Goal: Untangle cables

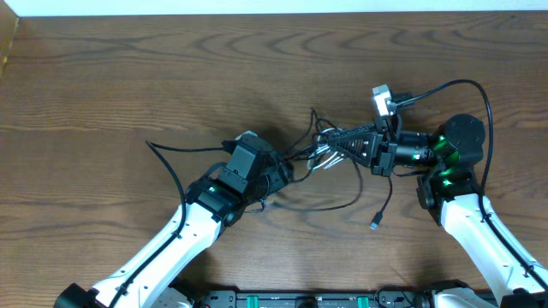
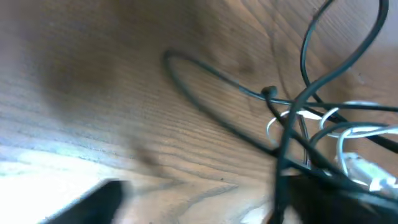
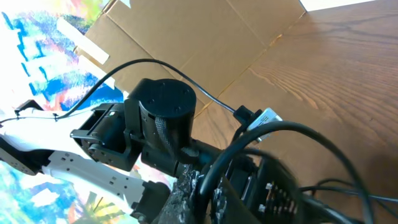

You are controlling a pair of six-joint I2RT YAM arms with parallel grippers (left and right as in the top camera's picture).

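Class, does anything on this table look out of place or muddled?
Yes: at the centre of the table, the cables lie knotted, white loops caught among black; one black plug end trails loose.

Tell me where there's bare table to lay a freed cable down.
Bare wood runs along the far edge of the table, above the cables, and at the left beyond the black loop. Crowded: the middle, around the tangle.
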